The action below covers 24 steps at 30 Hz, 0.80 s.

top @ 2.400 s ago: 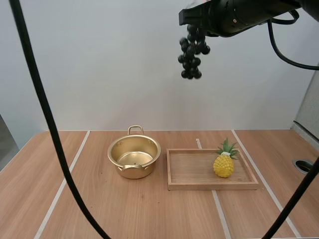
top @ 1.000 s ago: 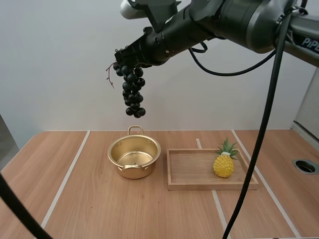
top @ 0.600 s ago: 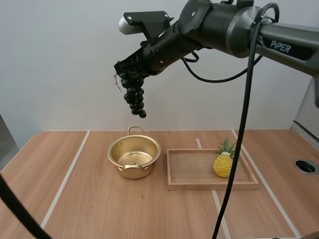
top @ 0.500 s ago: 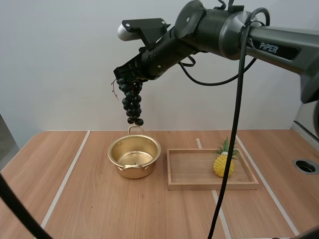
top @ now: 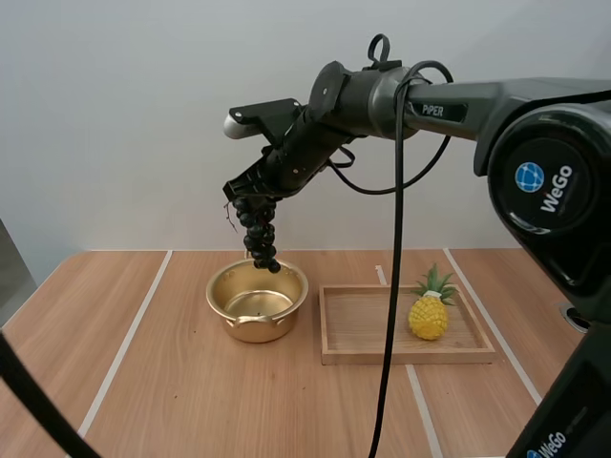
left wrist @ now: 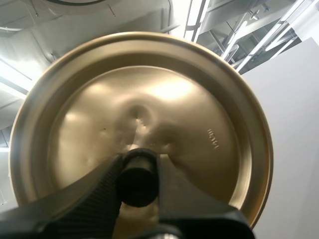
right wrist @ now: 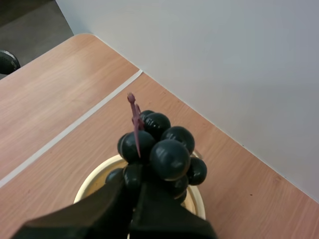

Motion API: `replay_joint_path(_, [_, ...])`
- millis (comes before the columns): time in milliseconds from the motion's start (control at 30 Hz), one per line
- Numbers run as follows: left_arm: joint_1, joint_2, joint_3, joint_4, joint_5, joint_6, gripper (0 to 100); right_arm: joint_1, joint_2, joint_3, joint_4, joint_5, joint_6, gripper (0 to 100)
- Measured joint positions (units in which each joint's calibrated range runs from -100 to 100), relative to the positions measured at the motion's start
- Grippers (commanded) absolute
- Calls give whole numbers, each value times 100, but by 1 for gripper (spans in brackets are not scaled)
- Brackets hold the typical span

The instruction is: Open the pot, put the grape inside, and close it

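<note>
Right wrist view, grapes (right wrist: 162, 149) covering most of pot (right wrist: 95, 177)

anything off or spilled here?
Nothing spilled or damaged. Pot upright and open, grapes hanging from the right pincer over it, lid gripped by its knob in the left pincer. Only stray item: a pineapple standing in the wooden tray, unrelated to the task.

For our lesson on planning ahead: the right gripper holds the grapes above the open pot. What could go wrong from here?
1. The grapes hang from the right gripper roughly over the middle of the pot; if they swing when released, they might catch the rim and spill out.
2. The left gripper pinches the lid by its small knob alone; it could slip.
</note>
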Motion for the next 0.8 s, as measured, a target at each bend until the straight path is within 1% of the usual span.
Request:
replay_joint_path(267, [0,0,0,0,0,0,0,0,332,99,-100,201,0,0])
replay_joint_path(533, [0,0,0,0,0,0,0,9,494,685,-387,41,9,0])
replay_joint_path(800, [0,0,0,0,0,0,0,9,786,1028,-403,-254,9,0])
